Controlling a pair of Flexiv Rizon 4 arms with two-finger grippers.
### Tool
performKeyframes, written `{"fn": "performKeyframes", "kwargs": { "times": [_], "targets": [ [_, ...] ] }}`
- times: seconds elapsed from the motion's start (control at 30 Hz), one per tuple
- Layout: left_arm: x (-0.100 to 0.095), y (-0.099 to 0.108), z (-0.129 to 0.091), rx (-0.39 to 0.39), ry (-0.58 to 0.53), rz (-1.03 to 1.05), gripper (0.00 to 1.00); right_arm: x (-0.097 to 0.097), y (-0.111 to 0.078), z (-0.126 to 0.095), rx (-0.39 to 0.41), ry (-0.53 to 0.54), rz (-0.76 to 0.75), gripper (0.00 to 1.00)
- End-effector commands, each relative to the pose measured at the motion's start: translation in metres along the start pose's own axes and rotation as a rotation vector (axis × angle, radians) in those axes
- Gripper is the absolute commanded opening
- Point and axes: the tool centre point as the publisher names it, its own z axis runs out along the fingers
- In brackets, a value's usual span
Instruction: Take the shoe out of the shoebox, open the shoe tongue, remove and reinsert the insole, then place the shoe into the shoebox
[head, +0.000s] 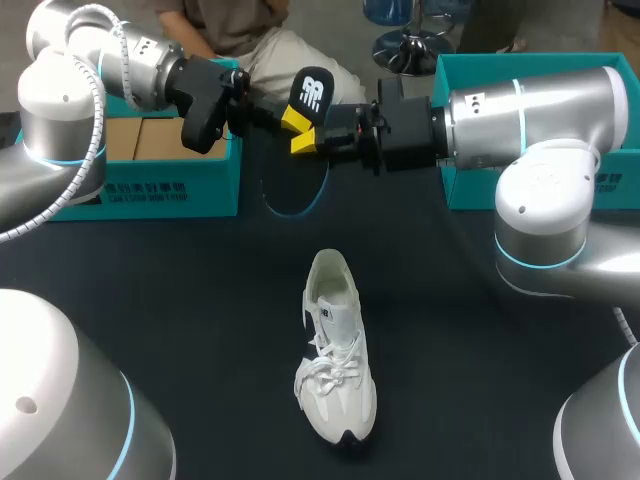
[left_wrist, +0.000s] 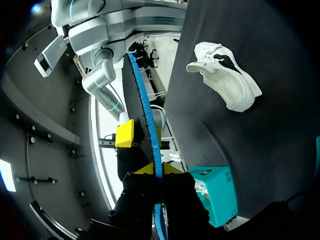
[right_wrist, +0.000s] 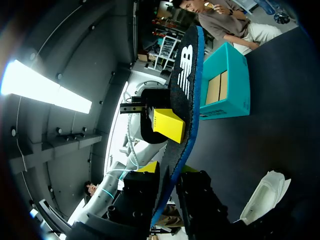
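Observation:
The black insole (head: 312, 95) with a blue edge and a white logo hangs in the air over the table's far middle. My left gripper (head: 285, 118) comes in from the left and is shut on it; the insole's blue edge (left_wrist: 150, 130) runs out between its fingers. My right gripper (head: 305, 140) meets it from the right and also clamps the insole (right_wrist: 182, 85). The white shoe (head: 335, 350) lies on the black table in front of both grippers, toe toward me, and shows in the wrist views (left_wrist: 225, 75) (right_wrist: 265, 197).
An open teal shoebox (head: 160, 185) stands at the far left, and a second teal box (head: 465, 190) at the far right behind my right arm. The left box (right_wrist: 227, 85) stands beyond the insole in the right wrist view.

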Motion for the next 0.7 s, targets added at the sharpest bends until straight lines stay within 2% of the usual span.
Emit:
{"fn": "performKeyframes", "kwargs": {
  "times": [0.03,0.5,0.6,0.63,0.67,0.7],
  "targets": [
    [0.0014,0.0002,0.0004,-0.001,-0.001,0.003,0.0,-0.0008,-0.002,-0.0024,-0.006,0.003,0.002,0.0],
    [0.0014,0.0002,0.0004,-0.001,-0.001,0.003,0.0,0.0009,-0.0002,0.0005,0.021,-0.009,-0.015,0.0],
    [-0.0029,-0.001,0.0007,0.025,-0.02,0.015,0.0,0.0013,0.0,0.0002,0.021,-0.01,-0.017,0.0],
    [-0.0043,-0.0012,0.0005,0.034,-0.017,0.011,0.39,0.0015,0.0002,-0.0004,0.02,-0.011,-0.017,0.0],
    [-0.0057,-0.0015,0.0003,0.034,-0.012,0.018,1.0,0.0015,0.0003,-0.0009,0.019,-0.011,-0.018,0.0],
    [-0.0072,-0.002,-0.0001,0.034,-0.016,0.021,1.0,0.0014,0.0004,-0.0014,0.019,-0.013,-0.019,0.0]
  ]
}}
